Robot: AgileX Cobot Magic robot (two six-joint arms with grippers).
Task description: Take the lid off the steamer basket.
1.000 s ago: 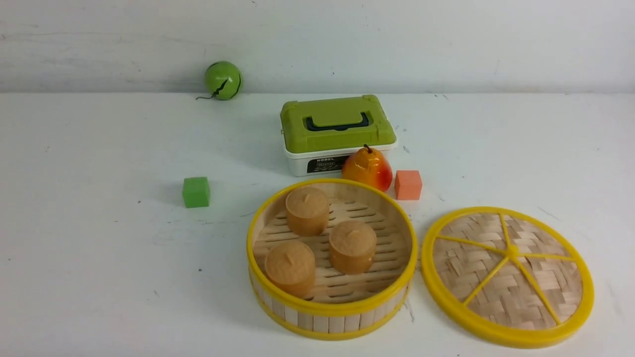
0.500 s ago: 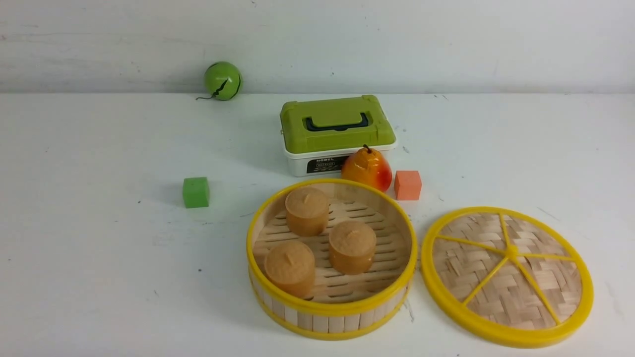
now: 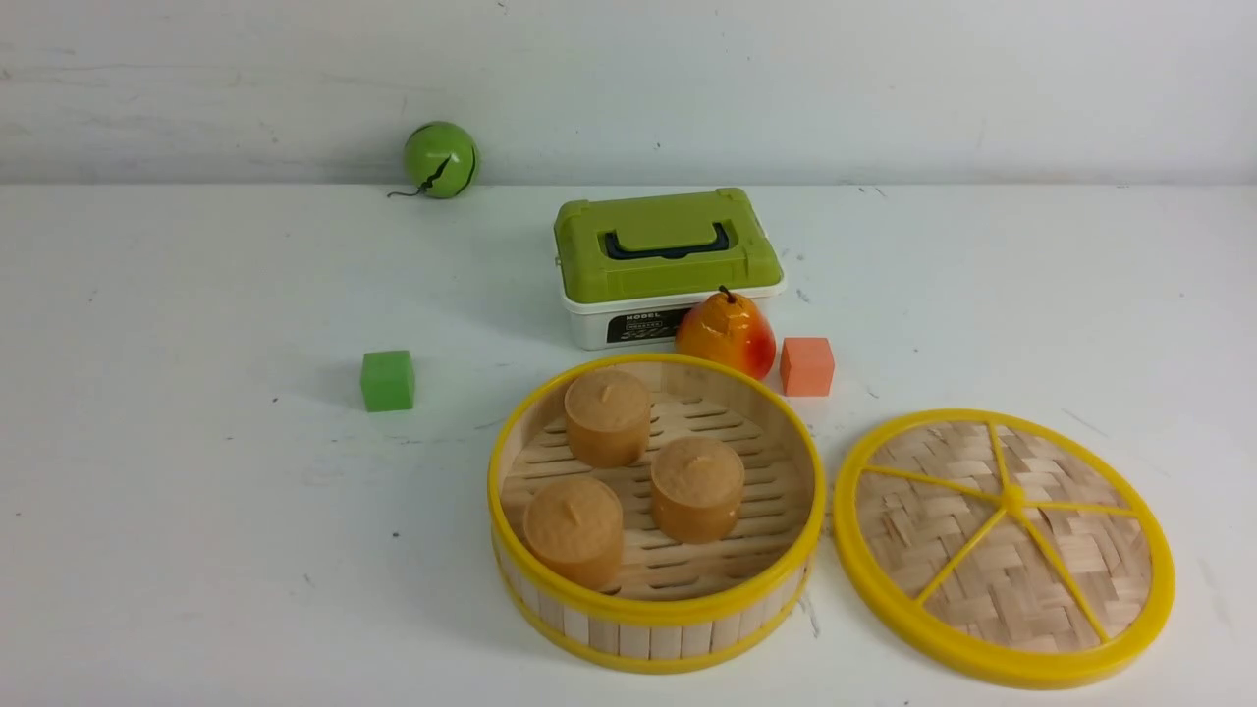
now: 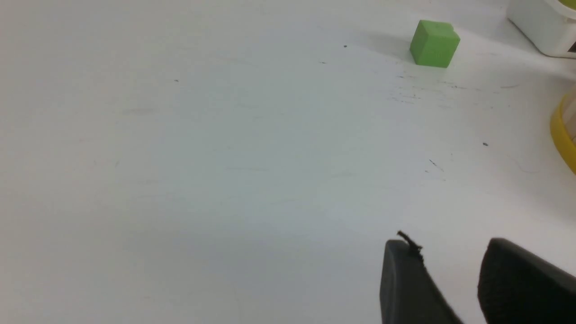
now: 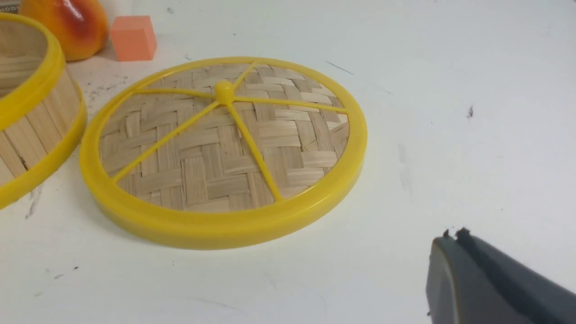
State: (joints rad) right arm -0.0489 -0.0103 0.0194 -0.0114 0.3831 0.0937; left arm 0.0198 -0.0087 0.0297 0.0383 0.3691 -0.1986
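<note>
The steamer basket (image 3: 656, 609) stands open on the white table, front centre, with three tan round cakes (image 3: 696, 488) inside. The lid (image 3: 1002, 545) lies flat on the table just right of the basket, apart from it, spokes up. It also shows in the right wrist view (image 5: 216, 148), with the basket's wall (image 5: 31, 112) beside it. Neither arm shows in the front view. My left gripper (image 4: 447, 252) is open and empty over bare table, the basket's rim (image 4: 560, 135) off to one side. My right gripper (image 5: 452, 236) is shut and empty, a short way off the lid's rim.
A green-and-white rectangular box (image 3: 668, 260) stands behind the basket, with a pear (image 3: 727, 334) and an orange cube (image 3: 807, 365) in front of it. A green cube (image 3: 388, 380) lies to the left. A green ball (image 3: 441, 158) rests at the back wall.
</note>
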